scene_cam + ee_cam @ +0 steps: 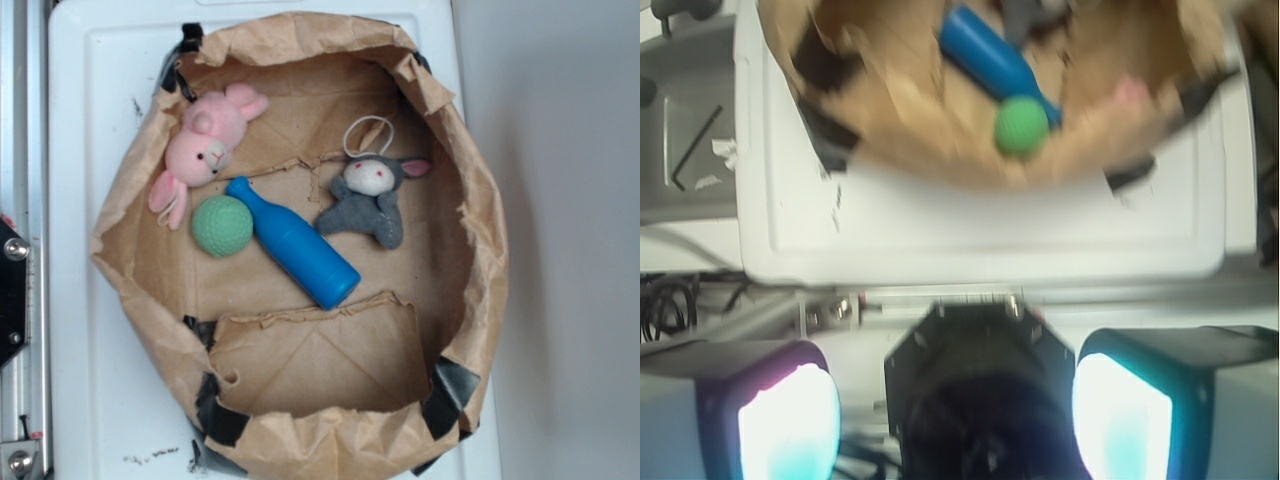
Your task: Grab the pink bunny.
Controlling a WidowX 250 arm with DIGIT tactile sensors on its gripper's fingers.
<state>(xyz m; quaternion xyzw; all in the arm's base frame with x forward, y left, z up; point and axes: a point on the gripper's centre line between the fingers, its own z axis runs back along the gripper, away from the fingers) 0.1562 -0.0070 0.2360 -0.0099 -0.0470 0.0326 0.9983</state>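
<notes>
My gripper [955,400] shows only in the wrist view, at the bottom. My two fingers [790,420] glow there, one on each side, far apart. The jaws are spread wide and nothing is between them. Behind the gap I see a dark part of my arm.

Past my fingers is a white table [970,220]. My gripper is not over the bag yet. It hangs off to the side, by the table's edge.

On the table sits a brown paper bag [480,250] with its sides rolled down, like a bowl. Black tape holds some corners. The wrist view is blurry, but I can see the bag, the ball and the bottle in it. A bit of pink shows over the bag's edge; I cannot tell for sure what it is.

In the outside view the bunny [205,148] lies in the bag at the top left. It leans on the bag's wall. Its feet point to the upper right, and its ears hang down.

Just below the bunny is a green ball [222,226]. The ball touches a blue bottle [295,245] that lies on its side, slanting down to the right. On the other side of the bottle is a grey toy [370,195] with a white face and a white loop. It is well apart from the bunny.
</notes>
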